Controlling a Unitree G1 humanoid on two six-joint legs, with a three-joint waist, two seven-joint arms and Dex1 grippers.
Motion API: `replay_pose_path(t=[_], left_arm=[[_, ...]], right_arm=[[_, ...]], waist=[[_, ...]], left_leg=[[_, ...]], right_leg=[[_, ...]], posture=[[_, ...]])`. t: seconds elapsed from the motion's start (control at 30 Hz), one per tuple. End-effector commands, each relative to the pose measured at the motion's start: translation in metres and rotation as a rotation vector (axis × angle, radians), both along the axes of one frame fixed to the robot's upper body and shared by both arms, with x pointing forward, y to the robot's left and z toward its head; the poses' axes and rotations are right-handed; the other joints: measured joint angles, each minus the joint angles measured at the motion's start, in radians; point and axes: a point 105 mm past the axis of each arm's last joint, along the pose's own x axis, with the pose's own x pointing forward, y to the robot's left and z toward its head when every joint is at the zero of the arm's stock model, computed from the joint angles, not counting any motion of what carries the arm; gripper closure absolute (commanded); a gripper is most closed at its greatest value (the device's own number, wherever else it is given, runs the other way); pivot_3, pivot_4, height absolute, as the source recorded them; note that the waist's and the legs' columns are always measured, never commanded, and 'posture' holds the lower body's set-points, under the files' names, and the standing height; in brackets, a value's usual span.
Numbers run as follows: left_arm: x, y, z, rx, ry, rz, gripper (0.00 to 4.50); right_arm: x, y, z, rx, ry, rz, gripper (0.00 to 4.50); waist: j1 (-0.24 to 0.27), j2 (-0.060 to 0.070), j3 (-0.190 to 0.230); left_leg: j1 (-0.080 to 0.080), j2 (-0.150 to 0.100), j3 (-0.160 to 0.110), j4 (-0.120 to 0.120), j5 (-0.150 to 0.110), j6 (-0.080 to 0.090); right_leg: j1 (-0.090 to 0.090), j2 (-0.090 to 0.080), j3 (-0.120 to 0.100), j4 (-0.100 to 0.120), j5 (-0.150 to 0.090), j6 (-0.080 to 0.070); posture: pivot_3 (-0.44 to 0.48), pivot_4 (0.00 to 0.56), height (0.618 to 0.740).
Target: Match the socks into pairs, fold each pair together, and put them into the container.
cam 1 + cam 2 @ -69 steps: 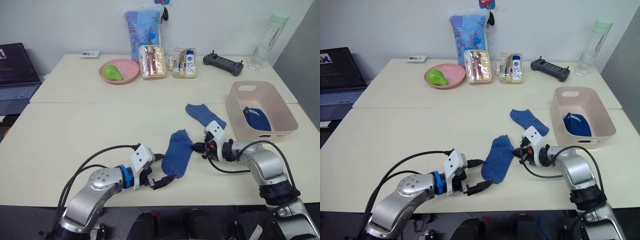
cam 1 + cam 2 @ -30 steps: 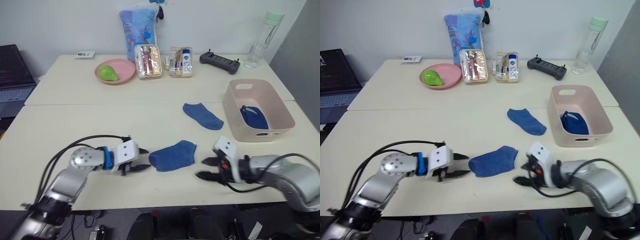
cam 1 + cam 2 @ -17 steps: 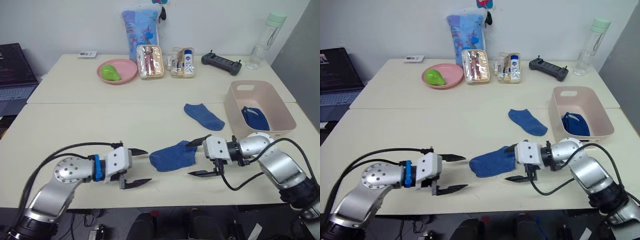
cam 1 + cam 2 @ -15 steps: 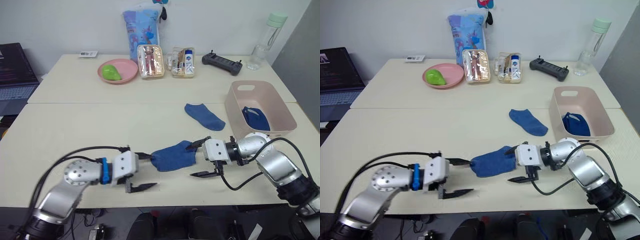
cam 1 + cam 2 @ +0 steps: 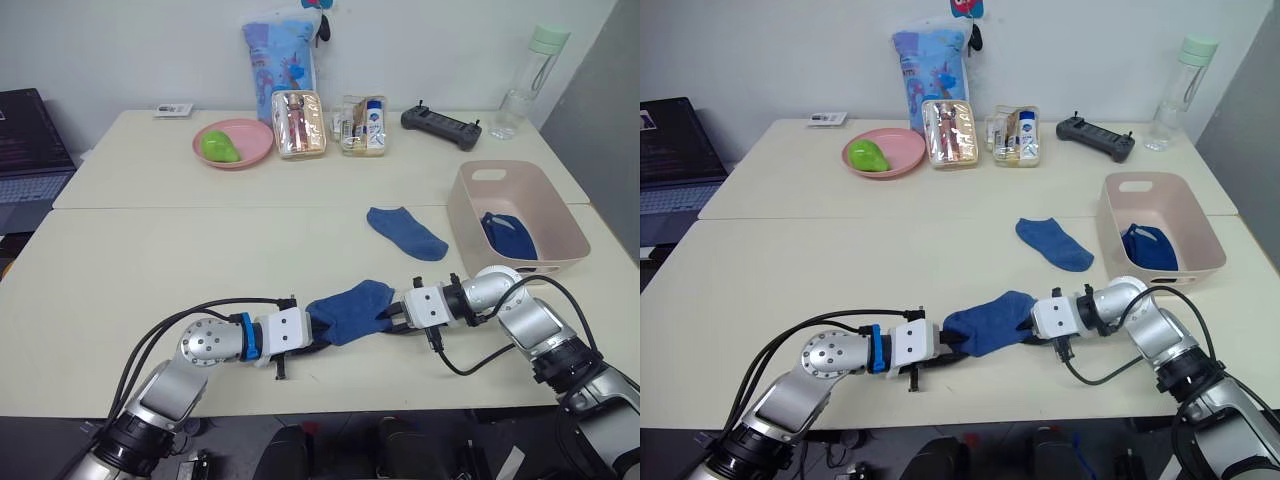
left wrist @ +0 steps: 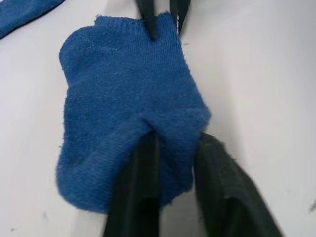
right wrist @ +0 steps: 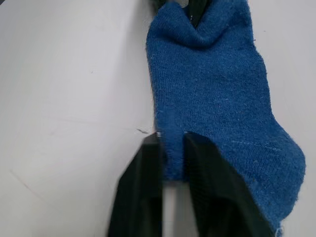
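Note:
A medium blue sock [image 5: 348, 308] lies near the table's front edge, pinched at both ends. My left gripper [image 5: 312, 335] is shut on its left end, the knit bunched between the fingers [image 6: 143, 177]. My right gripper [image 5: 388, 317] is shut on its right end, an edge of the sock [image 7: 217, 94] clamped between the fingers [image 7: 148, 168]. A second blue sock [image 5: 405, 232] lies flat farther back, left of the pink container [image 5: 470, 222]. Dark blue socks [image 5: 510, 238] rest inside that container.
Along the back of the table stand a pink plate [image 5: 236, 144] with a green object, two clear pouches [image 5: 301, 124], a pale-blue printed bag [image 5: 281, 56], a black controller [image 5: 441, 125] and a clear bottle [image 5: 523, 83]. A laptop [image 5: 28, 152] sits at far left.
Both grippers were open beside the sock half a second ago; each has moved in and shut on one end of it. The sock's middle has humped up slightly.

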Motion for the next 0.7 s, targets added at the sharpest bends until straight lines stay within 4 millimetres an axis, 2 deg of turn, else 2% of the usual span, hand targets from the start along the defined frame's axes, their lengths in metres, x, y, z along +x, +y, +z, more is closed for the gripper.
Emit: replay_pose_path(t=[0.03, 0.13, 0.23, 0.4, 0.47, 0.5, 0.57, 0.63, 0.7], left_arm=[[0.005, 0.017, -0.002, 0.017, 0.019, 0.062, 4.46], [0.004, 0.020, 0.008, -0.025, 0.015, 0.061, 4.46], [-0.001, 0.018, 0.024, -0.085, 0.009, 0.031, 4.46], [-0.019, 0.017, 0.050, -0.138, 0.015, -0.048, 4.46], [-0.031, 0.012, 0.067, -0.255, 0.143, -0.027, 4.46], [-0.048, 0.012, 0.073, -0.305, 0.288, -0.047, 4.46], [-0.069, 0.015, 0.071, -0.302, 0.468, -0.061, 4.46], [-0.076, 0.018, 0.065, -0.264, 0.528, -0.056, 4.46], [-0.081, 0.018, 0.060, -0.247, 0.572, -0.046, 4.46]], right_arm=[[0.004, -0.003, 0.015, 0.033, -0.050, -0.005, 4.50], [0.001, 0.000, 0.024, 0.058, -0.050, 0.008, 4.50], [-0.010, 0.010, 0.040, 0.108, 0.008, 0.014, 4.50], [-0.038, 0.009, 0.051, 0.019, 0.130, 0.055, 4.50], [-0.048, 0.013, 0.064, 0.050, 0.218, 0.033, 4.50], [-0.054, 0.017, 0.074, 0.072, 0.290, 0.025, 4.50], [-0.067, 0.020, 0.085, 0.083, 0.471, 0.019, 4.50], [-0.076, 0.022, 0.091, 0.091, 0.595, 0.019, 4.50], [-0.081, 0.022, 0.090, 0.070, 0.648, 0.033, 4.50]], waist=[[-0.002, 0.000, 0.000], [-0.002, 0.000, 0.000], [-0.002, 0.000, 0.000], [0.002, 0.000, 0.000], [0.001, 0.000, 0.001], [0.001, 0.000, 0.001], [-0.006, -0.001, 0.001], [-0.006, 0.001, 0.001], [-0.004, 0.001, 0.001]], left_leg=[[0.000, 0.000, 0.000, 0.000, 0.000, 0.000], [0.000, 0.000, 0.000, 0.000, 0.000, 0.000], [0.000, 0.001, 0.000, 0.000, 0.000, 0.000], [-0.002, 0.001, -0.001, 0.000, 0.000, 0.000], [-0.002, 0.001, -0.001, 0.000, 0.000, 0.000], [-0.002, 0.001, -0.001, 0.000, 0.000, 0.000], [-0.002, 0.002, -0.002, 0.000, 0.000, 0.000], [0.000, 0.002, -0.001, -0.001, 0.000, 0.000], [0.000, 0.002, -0.002, -0.001, 0.000, 0.000]], right_leg=[[0.000, 0.000, 0.000, 0.000, 0.000, 0.000], [0.000, 0.000, 0.000, 0.000, 0.000, 0.000], [-0.001, 0.000, 0.000, 0.000, 0.000, 0.000], [-0.001, 0.000, -0.001, -0.001, 0.000, 0.000], [-0.001, 0.000, -0.001, -0.001, 0.000, 0.000], [-0.001, 0.000, -0.001, -0.001, 0.000, 0.000], [-0.001, 0.000, -0.001, -0.001, 0.000, 0.000], [-0.001, 0.000, -0.001, 0.000, 0.000, 0.000], [0.000, 0.001, -0.003, 0.000, 0.000, 0.000]], posture=[[0.000, 0.150, 0.740], [0.000, 0.150, 0.740], [0.000, 0.150, 0.740], [0.000, 0.150, 0.740], [0.000, 0.150, 0.740], [0.000, 0.150, 0.740], [0.000, 0.150, 0.740], [0.000, 0.150, 0.740], [0.000, 0.150, 0.740]])
